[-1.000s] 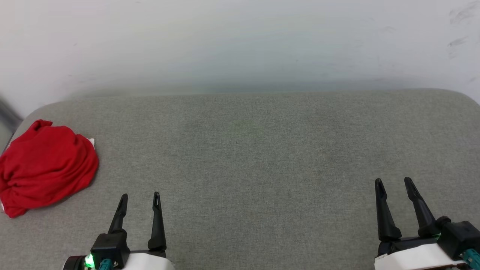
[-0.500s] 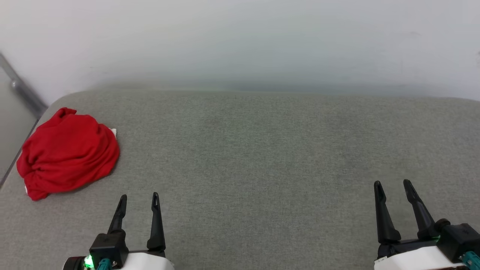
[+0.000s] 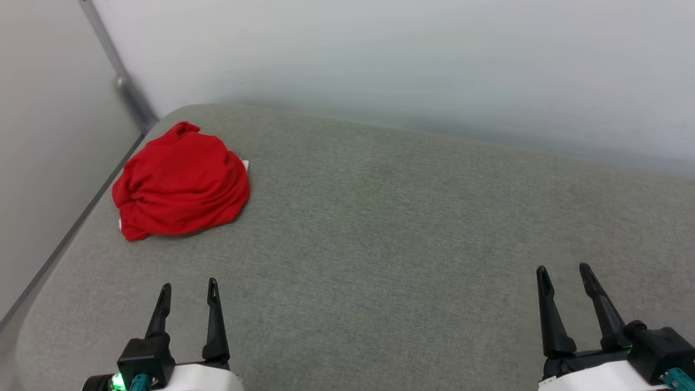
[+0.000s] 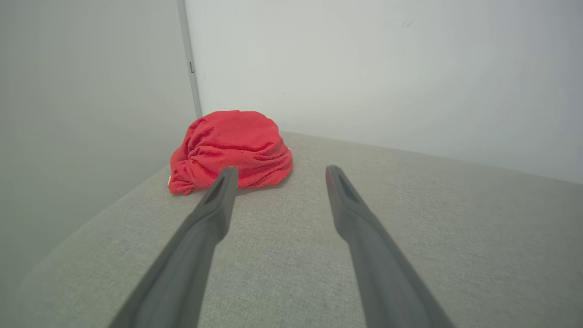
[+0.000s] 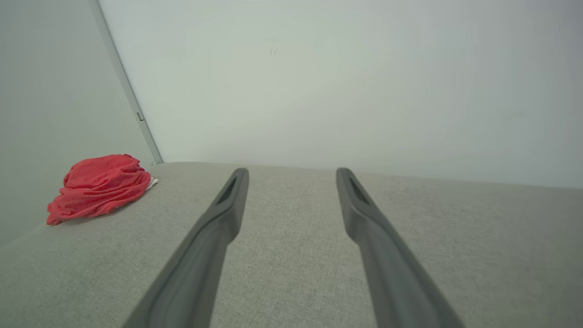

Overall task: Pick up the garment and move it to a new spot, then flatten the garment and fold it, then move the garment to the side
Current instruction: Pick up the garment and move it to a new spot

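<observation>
Surface: a grey woven padded top (image 3: 380, 233) with a rounded far-left corner, set into a corner of two pale walls (image 3: 380, 49). A grey strip (image 3: 115, 80) runs down the joint between them.

The garment (image 3: 182, 182) lies bunched in a low red mound at the far-left corner of the top, close to the left edge. It is well apart from both arms.

Left gripper (image 3: 188, 285): fingers spread, nothing between them, hanging over bare fabric nearer the robot than the mound. In the left wrist view the mound sits ahead of the fingertips, slightly to their left.
Right gripper (image 3: 563, 269): fingers spread, empty, far across the top from the garment.

Handling, as judged:
- Soft, limp and light; it should sag and trail once lifted.
- It is not fragile, and a firm pinch should do no harm.
- The creased folds on the crest and near side of the mound offer a ridge to pinch.
- Taking several layers together would likely lift the whole bundle rather than draw out one loose tail.
- The woven top may drag on the cloth.

Hard to make out:
- Only a sliver of white (image 3: 245, 164) shows at the mound's right edge; which part it is cannot be told.
- No lettering, number or trim is readable.
- Collar, hem and sleeves cannot be located.
- The underside and far side are hidden.
</observation>
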`<state>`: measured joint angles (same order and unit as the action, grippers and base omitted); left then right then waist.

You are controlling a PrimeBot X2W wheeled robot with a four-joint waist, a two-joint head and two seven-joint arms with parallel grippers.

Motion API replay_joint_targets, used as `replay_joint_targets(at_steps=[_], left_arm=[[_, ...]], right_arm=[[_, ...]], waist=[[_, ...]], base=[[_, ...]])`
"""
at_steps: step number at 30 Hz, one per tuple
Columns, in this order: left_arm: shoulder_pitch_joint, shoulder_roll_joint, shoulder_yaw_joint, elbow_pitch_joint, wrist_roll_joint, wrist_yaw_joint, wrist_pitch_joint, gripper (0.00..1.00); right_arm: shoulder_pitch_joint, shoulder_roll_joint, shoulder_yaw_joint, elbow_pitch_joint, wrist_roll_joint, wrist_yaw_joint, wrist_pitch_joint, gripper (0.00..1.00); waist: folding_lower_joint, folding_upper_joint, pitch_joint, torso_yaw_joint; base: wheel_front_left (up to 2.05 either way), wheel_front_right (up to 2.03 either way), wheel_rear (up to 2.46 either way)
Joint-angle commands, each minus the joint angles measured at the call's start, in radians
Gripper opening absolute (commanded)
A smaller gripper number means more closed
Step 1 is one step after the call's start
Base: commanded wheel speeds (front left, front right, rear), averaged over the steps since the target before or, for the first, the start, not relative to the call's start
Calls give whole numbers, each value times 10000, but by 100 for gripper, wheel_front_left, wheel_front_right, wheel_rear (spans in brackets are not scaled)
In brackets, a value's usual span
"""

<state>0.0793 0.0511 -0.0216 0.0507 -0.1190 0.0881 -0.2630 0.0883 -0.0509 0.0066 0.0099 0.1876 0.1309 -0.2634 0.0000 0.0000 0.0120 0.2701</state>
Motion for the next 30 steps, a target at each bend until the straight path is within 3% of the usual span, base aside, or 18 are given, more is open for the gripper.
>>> replay_joint_targets(at_steps=[1,16,25,30], left_arm=[[24,-12,37,-15,-48,26,-28,100],[96,-14,374,48,-167,68,-28,100],[-97,-11,613,114,-233,-18,-28,100],[-988,42,1252,238,-91,-570,-28,100]], right_arm=[[125,16,-8,-44,-75,-3,-23,100],[132,16,133,-55,-181,-3,-21,100],[60,16,204,-101,-215,-3,-21,100],[-85,15,235,-171,-430,-3,-21,100]], waist=[[0,0,1,513],[0,0,36,2290],[0,0,160,2428],[0,0,482,2263]], base=[[0,0,0],[0,0,0],[0,0,0],[0,0,0]])
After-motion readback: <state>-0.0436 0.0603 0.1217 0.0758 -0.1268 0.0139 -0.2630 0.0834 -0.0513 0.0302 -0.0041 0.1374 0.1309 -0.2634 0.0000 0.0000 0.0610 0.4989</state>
